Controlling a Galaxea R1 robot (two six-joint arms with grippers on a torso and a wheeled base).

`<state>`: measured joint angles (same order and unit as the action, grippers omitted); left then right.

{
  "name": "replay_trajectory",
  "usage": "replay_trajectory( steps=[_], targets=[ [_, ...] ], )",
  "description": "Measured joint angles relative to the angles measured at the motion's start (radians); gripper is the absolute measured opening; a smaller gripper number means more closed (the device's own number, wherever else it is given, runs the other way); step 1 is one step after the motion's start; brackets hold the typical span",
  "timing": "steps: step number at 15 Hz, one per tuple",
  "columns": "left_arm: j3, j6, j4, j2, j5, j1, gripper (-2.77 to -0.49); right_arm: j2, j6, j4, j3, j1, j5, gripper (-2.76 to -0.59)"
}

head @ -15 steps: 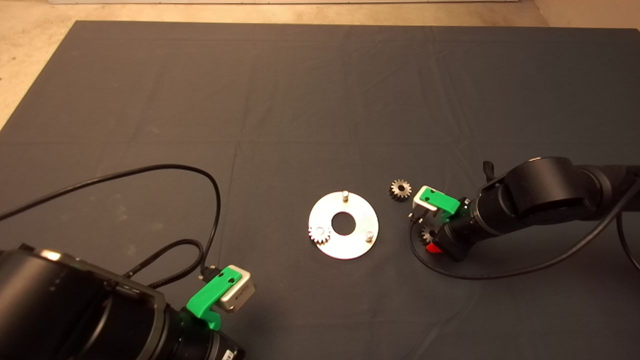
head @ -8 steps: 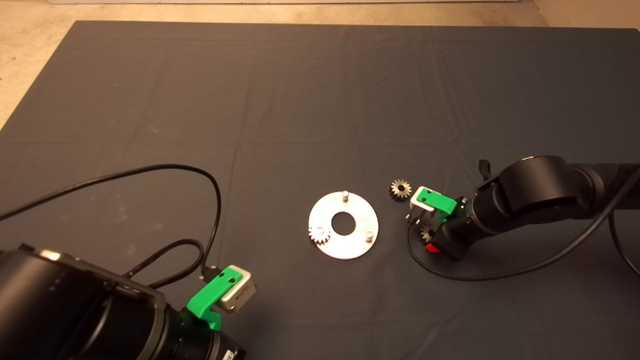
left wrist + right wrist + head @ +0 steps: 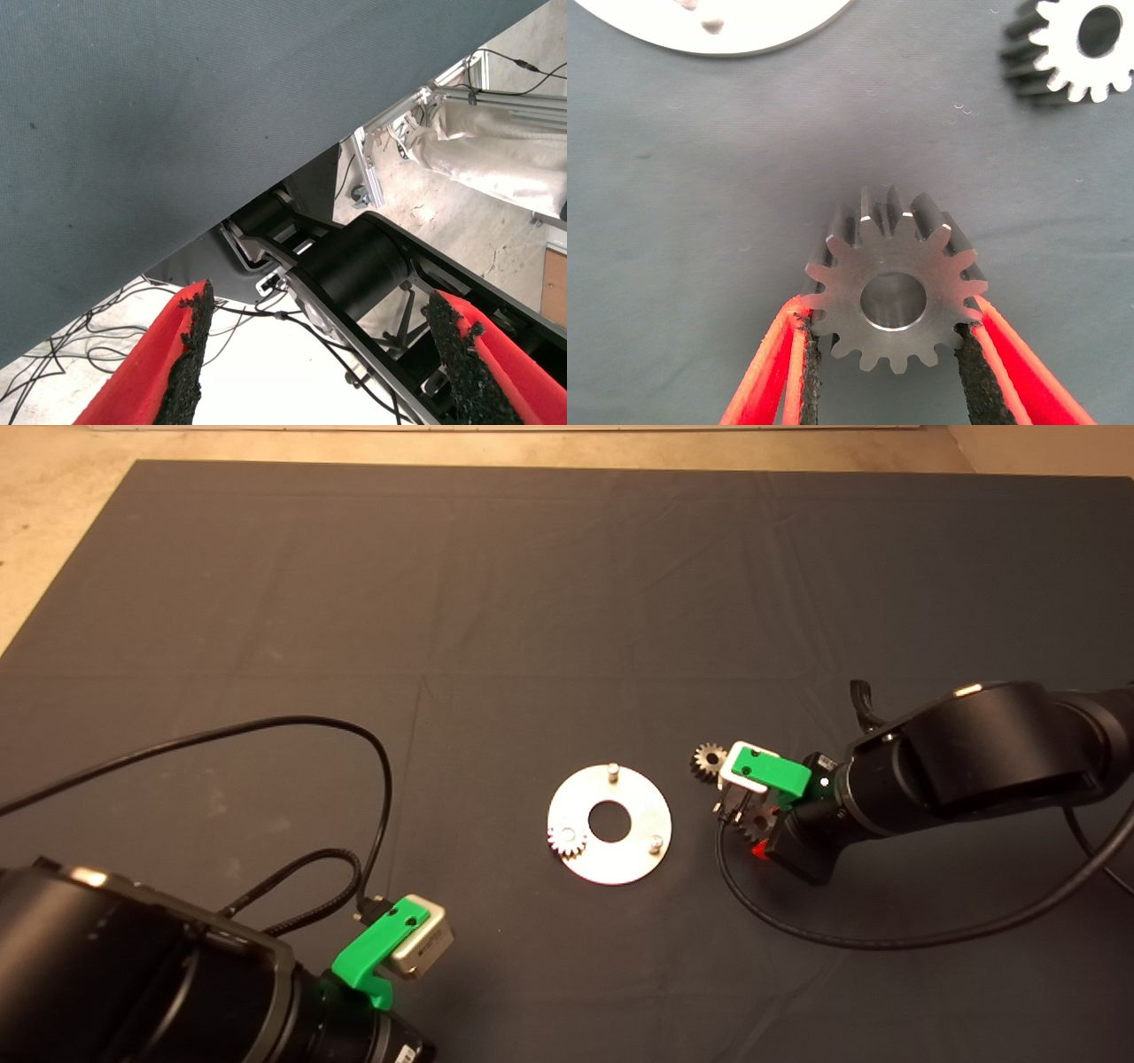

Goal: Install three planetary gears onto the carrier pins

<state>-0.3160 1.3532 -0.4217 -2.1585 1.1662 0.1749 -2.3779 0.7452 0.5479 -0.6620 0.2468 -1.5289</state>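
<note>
The shiny carrier disc lies mid-mat with two bare carrier pins and one planetary gear seated on the third pin. My right gripper is just right of the disc, shut on a second planetary gear, its pads pressing on opposite teeth. In the head view this gear shows partly under the gripper's green mount. It is held clear of the mat. A third gear lies loose beyond it. My left gripper is parked at the lower left, open and holding nothing.
A black cable loops over the mat from the left arm. Another cable curves on the mat under the right arm. The mat's far edge meets a pale floor. The left wrist view looks past the mat's edge to a frame and wires.
The right gripper has shifted slightly toward the far side of the mat with the gear between its fingers, and its arm has swung. The left arm, disc and loose gear have not moved.
</note>
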Motion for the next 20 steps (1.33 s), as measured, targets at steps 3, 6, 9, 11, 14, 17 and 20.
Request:
replay_trajectory(
  steps=[3, 6, 9, 11, 14, 17, 20],
  targets=[
    [0.000, 0.000, 0.000, 0.000, -0.013, 0.000, -1.61, -0.012, 0.004, -0.011, 0.015, 0.023, -0.005, -2.47],
    [0.000, 0.000, 0.000, -0.003, -0.019, 0.000, -1.61, -0.052, 0.038, -0.024, 0.029, 0.024, -0.006, -2.47],
    [0.000, 0.000, 0.000, -0.003, -0.020, 0.000, -1.61, -0.119, 0.046, -0.039, 0.029, 0.024, -0.006, -2.47],
    [0.000, 0.000, 0.000, -0.003, -0.020, 0.000, -1.61, -0.146, 0.055, -0.043, 0.029, 0.024, 0.002, -2.47],
    [0.000, 0.000, 0.000, -0.008, -0.022, 0.000, -1.61, -0.161, 0.060, -0.045, 0.027, 0.024, -0.009, -2.48],
    [0.000, 0.000, 0.000, -0.008, -0.026, 0.000, -1.61, -0.169, 0.060, -0.045, 0.009, 0.024, -0.006, -2.50],
    [0.000, 0.000, 0.000, -0.008, -0.034, 0.000, -1.61, -0.200, 0.058, -0.047, -0.040, 0.022, -0.013, -2.51]
  ],
)
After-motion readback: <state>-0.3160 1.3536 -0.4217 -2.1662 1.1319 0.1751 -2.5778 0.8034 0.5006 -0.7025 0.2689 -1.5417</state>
